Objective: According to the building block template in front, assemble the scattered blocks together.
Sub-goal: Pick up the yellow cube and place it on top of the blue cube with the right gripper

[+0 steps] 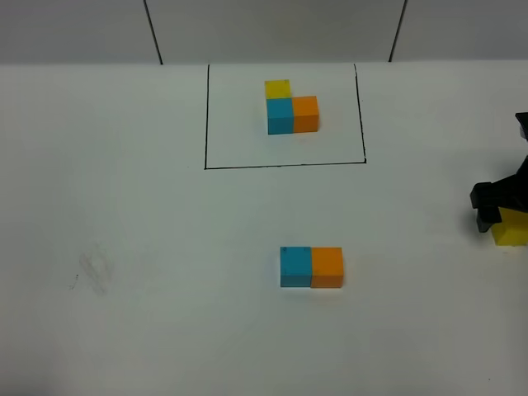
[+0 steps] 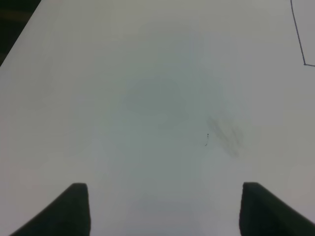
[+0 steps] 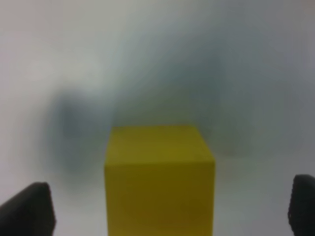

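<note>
The template (image 1: 290, 107) is an L of yellow, cyan and orange cubes inside a black drawn rectangle at the back of the table. A loose cyan cube (image 1: 295, 266) and a loose orange cube (image 1: 327, 267) sit side by side, touching, in the middle. The loose yellow cube (image 1: 511, 228) lies at the right edge, under my right gripper (image 1: 497, 213). In the right wrist view the yellow cube (image 3: 160, 179) sits between the open fingers with gaps on both sides. My left gripper (image 2: 165, 209) is open and empty over bare table; it is not in the high view.
The white table (image 1: 148, 247) has a faint smudge (image 1: 92, 271) at the left, also visible in the left wrist view (image 2: 226, 135). A corner of the black outline (image 2: 300, 39) shows in the left wrist view. A wall with dark seams stands behind the table.
</note>
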`<move>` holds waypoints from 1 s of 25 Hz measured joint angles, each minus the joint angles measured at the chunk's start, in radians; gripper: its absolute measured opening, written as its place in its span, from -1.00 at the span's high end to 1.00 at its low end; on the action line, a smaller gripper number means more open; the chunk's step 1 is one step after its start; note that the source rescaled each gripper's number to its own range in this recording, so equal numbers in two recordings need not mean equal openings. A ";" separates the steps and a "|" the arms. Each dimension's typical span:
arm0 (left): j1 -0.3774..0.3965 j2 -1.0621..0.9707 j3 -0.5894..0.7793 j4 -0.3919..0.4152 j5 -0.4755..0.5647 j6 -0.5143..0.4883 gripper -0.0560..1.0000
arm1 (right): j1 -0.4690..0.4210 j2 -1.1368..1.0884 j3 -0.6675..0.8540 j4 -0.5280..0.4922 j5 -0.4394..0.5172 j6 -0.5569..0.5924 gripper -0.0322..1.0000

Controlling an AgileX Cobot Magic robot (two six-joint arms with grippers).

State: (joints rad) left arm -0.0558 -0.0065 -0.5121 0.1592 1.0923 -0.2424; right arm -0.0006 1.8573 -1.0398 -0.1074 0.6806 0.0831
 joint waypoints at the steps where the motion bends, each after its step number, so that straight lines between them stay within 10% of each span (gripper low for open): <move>1: 0.000 0.000 0.000 0.000 0.000 0.000 0.04 | -0.001 0.002 0.000 0.000 -0.009 0.000 -0.87; 11: 0.000 0.000 0.000 0.000 0.000 0.000 0.04 | -0.002 0.060 0.009 0.000 -0.067 -0.022 -0.77; 16: 0.000 0.000 0.000 0.000 0.000 0.000 0.04 | -0.002 0.060 0.009 0.000 -0.069 -0.023 -0.26; 20: 0.000 0.000 0.000 0.000 -0.001 0.000 0.04 | -0.002 0.060 0.009 0.008 -0.069 -0.023 0.54; 25: 0.000 0.000 0.000 0.000 -0.001 0.000 0.04 | -0.002 0.060 0.009 0.010 -0.068 -0.023 0.52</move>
State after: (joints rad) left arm -0.0558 -0.0065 -0.5121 0.1592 1.0916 -0.2424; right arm -0.0025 1.9174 -1.0305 -0.0970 0.6124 0.0599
